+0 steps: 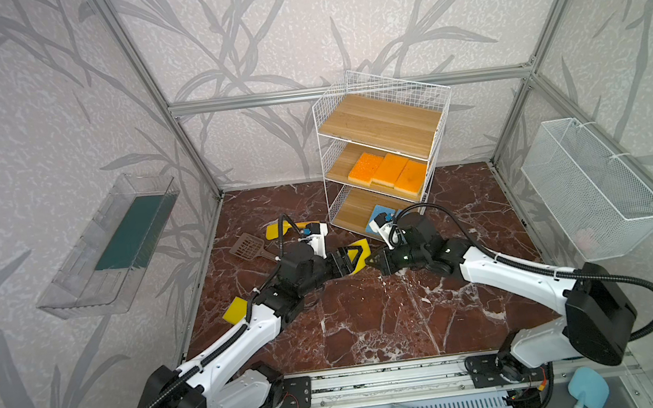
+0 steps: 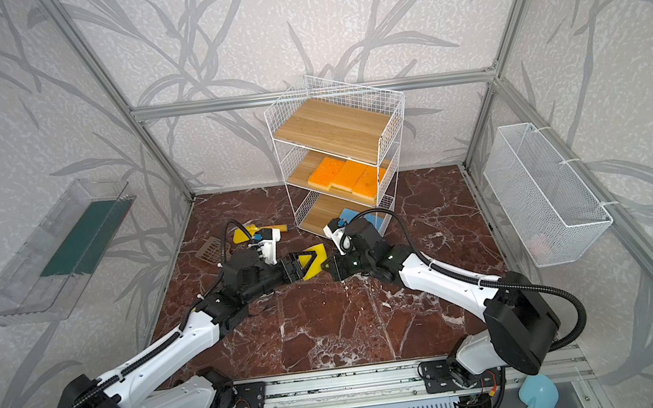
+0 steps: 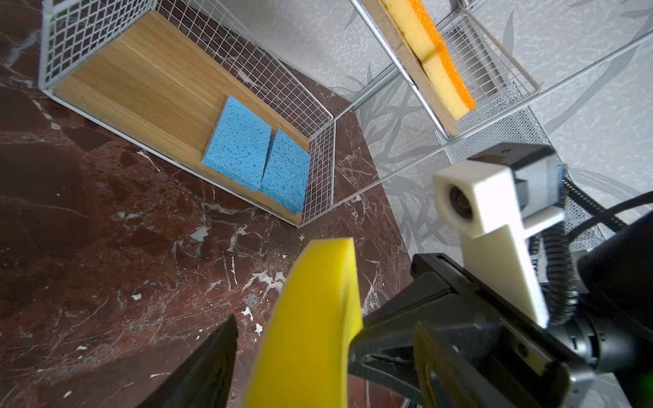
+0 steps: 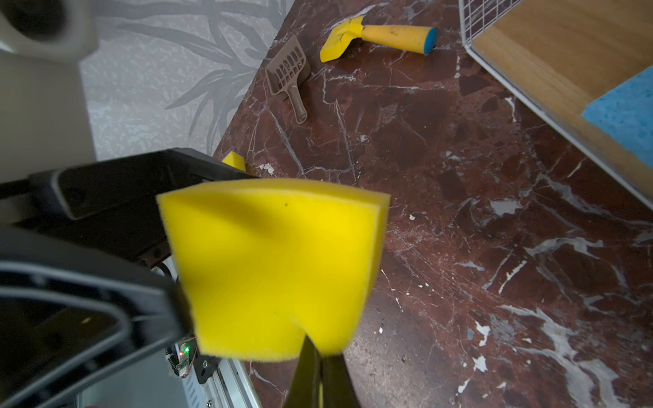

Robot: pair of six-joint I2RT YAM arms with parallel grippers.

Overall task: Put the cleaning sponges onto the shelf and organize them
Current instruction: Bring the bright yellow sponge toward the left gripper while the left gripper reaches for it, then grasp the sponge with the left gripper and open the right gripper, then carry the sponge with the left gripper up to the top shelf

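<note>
A yellow sponge [image 4: 272, 261] is pinched at one edge by the right end effector [image 4: 312, 348] over the bench [image 1: 371, 321], in front of the shelf [image 1: 322, 130]. The left end effector [image 3: 325, 321] is spread around it. A second yellow sponge [image 1: 235, 308] is half hidden by the left arm. The blue sponges [image 3: 240, 145] on the bottom board are partly covered in both top views.

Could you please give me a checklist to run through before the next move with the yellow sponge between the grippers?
1. Right gripper shut on the held yellow sponge: ok.
2. Left gripper open astride it, not gripping: ok.
3. Top board of the shelf bare: ok.
4. Orange sponges on the middle board: ok.
5. Blue sponges on the bottom board: ok.
6. Other yellow sponge shelved: not ok, on the table.
</note>
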